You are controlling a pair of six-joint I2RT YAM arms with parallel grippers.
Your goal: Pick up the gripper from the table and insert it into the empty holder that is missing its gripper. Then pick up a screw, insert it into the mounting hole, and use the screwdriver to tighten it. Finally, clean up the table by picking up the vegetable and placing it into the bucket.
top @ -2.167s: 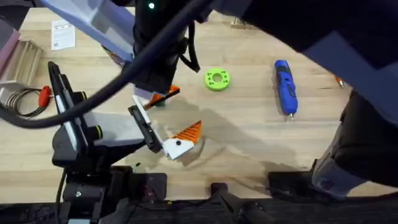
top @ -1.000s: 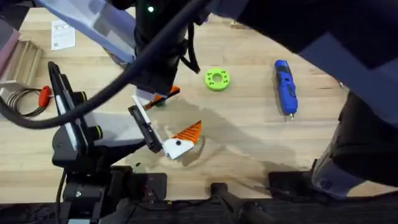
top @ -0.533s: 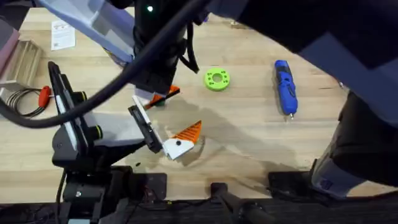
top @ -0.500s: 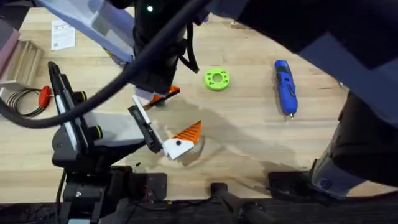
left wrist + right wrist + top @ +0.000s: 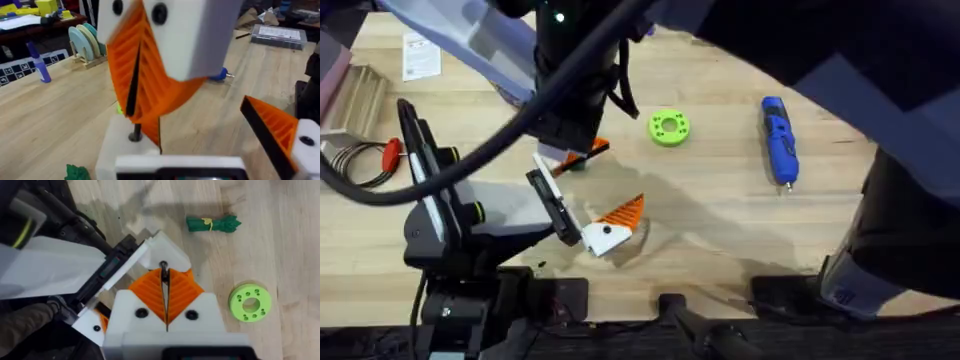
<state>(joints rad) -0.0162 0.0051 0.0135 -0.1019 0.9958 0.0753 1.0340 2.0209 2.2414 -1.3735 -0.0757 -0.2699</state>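
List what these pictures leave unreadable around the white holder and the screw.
1. Small dark screw: right wrist view, shaft hidden between the right end effector's orange pads; whether it sits in a hole is unclear.
2. Dark green leafy toy vegetable: left wrist view, cut by the bottom edge.
3. White plastic holder: left wrist view, blurred; mounting hole indistinct.
4. Light wooden table, far right: overhead, covered by the blurred right arm.
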